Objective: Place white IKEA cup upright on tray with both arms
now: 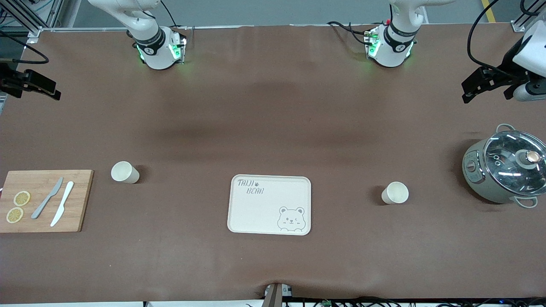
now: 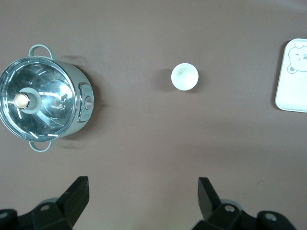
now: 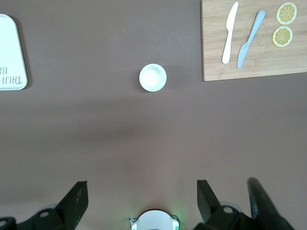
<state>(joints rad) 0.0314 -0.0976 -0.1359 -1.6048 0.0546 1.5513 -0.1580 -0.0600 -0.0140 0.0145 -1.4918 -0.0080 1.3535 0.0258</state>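
Cups (image 1: 125, 172) (image 1: 395, 192) stood upright on the table, one each side of the tray (image 1: 269, 204), looked light, hard and smooth, so you would pinch a rim, while the left gripper (image 2: 141, 194) and right gripper (image 3: 140, 196) waited high with fingers apart

A cream-white rectangular tray (image 1: 269, 204) with a grey bear drawing and "TAIJI BEAR" lettering lies flat, mid-worktop. Two white cups stand upright on the worktop, well apart from it: one (image 1: 124, 172) toward the right arm's end, one (image 1: 395, 192) toward the left arm's end.
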